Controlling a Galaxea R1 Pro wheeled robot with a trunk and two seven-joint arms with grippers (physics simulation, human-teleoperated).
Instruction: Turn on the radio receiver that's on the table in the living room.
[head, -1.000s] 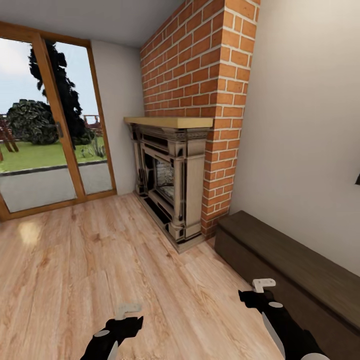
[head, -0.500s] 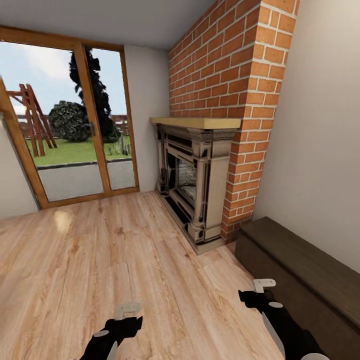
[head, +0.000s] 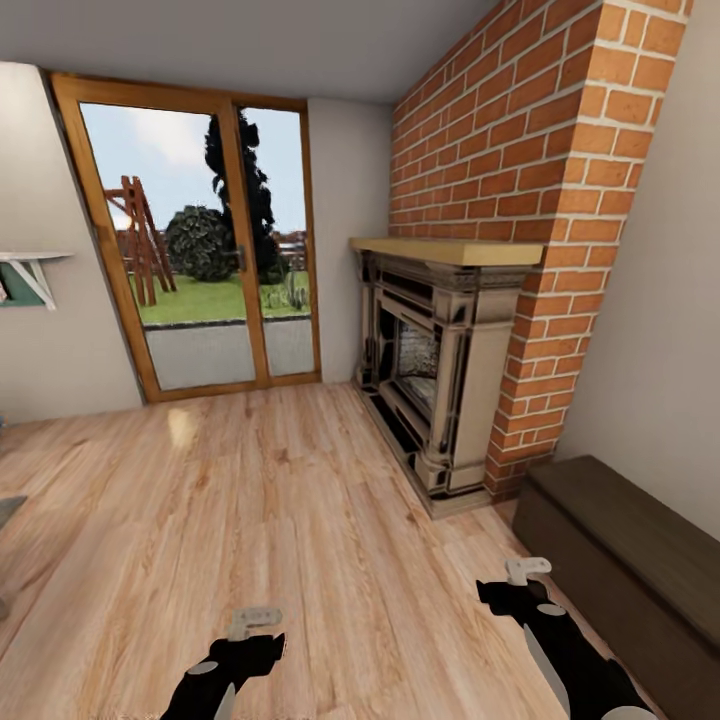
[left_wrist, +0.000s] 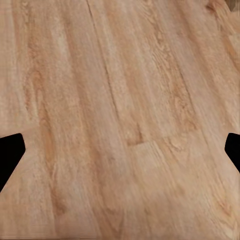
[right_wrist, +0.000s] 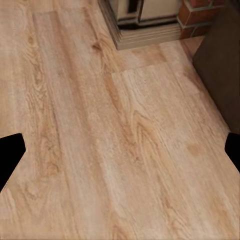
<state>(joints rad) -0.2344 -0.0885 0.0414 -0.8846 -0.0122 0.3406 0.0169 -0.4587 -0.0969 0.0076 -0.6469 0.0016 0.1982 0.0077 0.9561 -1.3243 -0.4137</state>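
- The light plank floor (head: 250, 520) is the biggest thing here, running from the fireplace out to the glass door; both wrist views look straight down onto it (left_wrist: 120, 120), which fits arms carried low and idle while the robot is, by my reading, on its way and searching.
- The brick chimney (head: 540, 160) rises above the fireplace, against the beige wall on that side.
- The wood-framed glass door (head: 205, 250) stands beside the fireplace on the far wall, with garden, tree and a wooden frame outside.
- The fireplace (head: 440, 360) itself, with its pale mantel shelf, is the landmark; the right wrist view catches its base (right_wrist: 145, 20).
- A dark low bench (head: 620, 560) lies just beside the fireplace, nearer the robot, along the wall.
- The left gripper (head: 255, 622) and right gripper (head: 527, 570) hang over bare floor, nearer than the fireplace, holding nothing; the dark finger edges sit wide apart in the wrist views, so both look released.
- The radio receiver and its table cannot be placed from these views.
- Against the earlier pictures, the whole head view has slid: fireplace and door now sit further toward the right side, and a small wall shelf (head: 30, 270) has come into sight beyond the door. That is the camera turning left, not the furniture moving; the grippers sit in the same spots in the view.
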